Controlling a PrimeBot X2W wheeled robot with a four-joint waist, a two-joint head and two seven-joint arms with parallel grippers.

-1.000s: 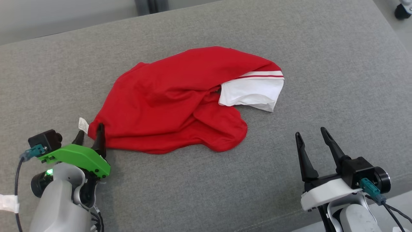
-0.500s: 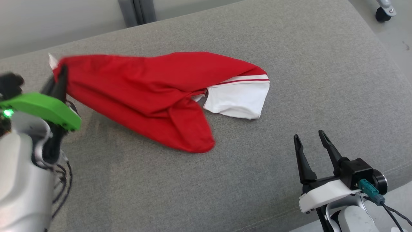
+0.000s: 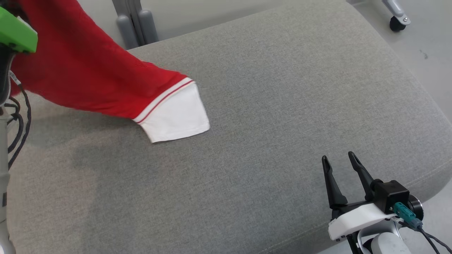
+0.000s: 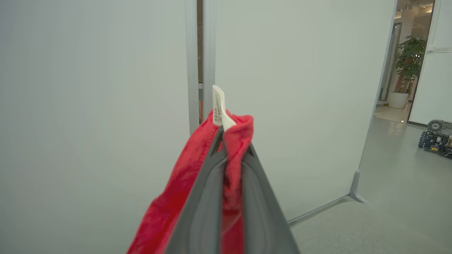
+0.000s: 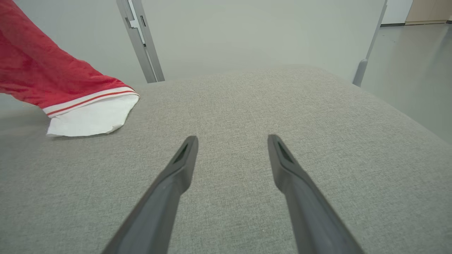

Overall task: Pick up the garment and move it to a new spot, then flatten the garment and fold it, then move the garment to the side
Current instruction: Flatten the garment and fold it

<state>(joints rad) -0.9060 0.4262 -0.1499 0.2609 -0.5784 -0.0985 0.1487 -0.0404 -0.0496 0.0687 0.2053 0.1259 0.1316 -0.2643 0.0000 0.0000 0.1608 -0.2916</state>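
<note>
With the left end effector [image 4: 233, 141] clamped on the lifted red garment [image 3: 77, 70], whose white sleeve end [image 3: 174, 120] trailed on the grey cushion [image 3: 282, 106], and the right end effector [image 3: 338, 156] parted and empty, the pickup looked done, while placing, flattening, folding and moving aside were left.

Grey cushion [image 3: 282, 106], garment [image 3: 88, 77] partly on it

Red white-cuffed garment [image 3: 88, 77], lifted, draped

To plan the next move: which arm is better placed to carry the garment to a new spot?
Left. The left gripper is shut on the garment, its white end touching the cushion. The right gripper is open, holding nothing.
</note>
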